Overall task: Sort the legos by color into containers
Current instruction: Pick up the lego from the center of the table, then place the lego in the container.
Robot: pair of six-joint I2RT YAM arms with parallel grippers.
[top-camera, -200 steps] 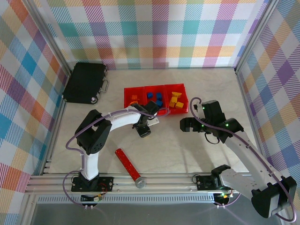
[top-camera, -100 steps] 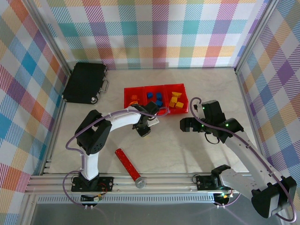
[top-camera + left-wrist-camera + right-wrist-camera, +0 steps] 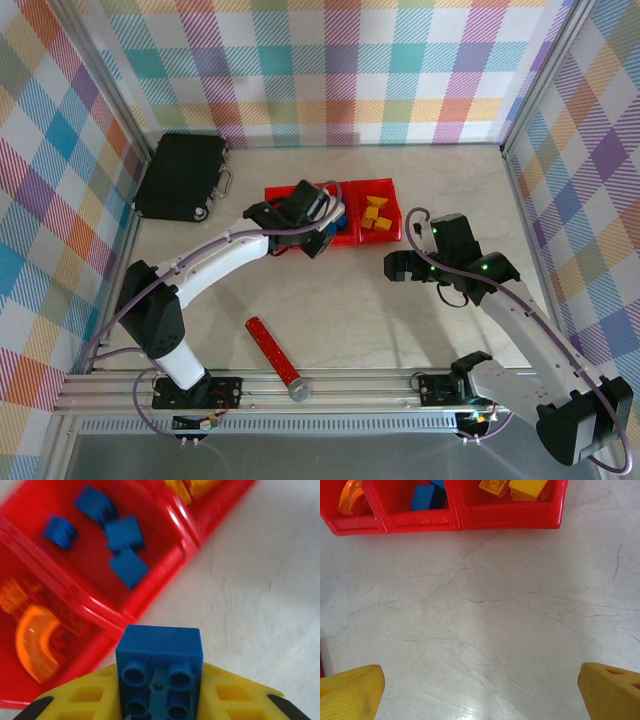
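Containers (image 3: 470, 517): three joined red bins. Left wrist view: four blue bricks (image 3: 122, 532) loose in the middle bin, one orange arch (image 3: 32, 640) next door. Left gripper (image 3: 316, 238) clamped on a fifth blue brick (image 3: 160, 652), four studs showing, at the bin's front rim. Right gripper (image 3: 480, 690) spread wide, empty, over the table (image 3: 485, 620). Right wrist view: two yellow bricks (image 3: 527, 487) in the end bin.

The left pincer (image 3: 320, 240) is clamped on a blue lego (image 3: 159, 652), its arm stretched forward; the right pincer (image 3: 392, 267) is held spread wide.
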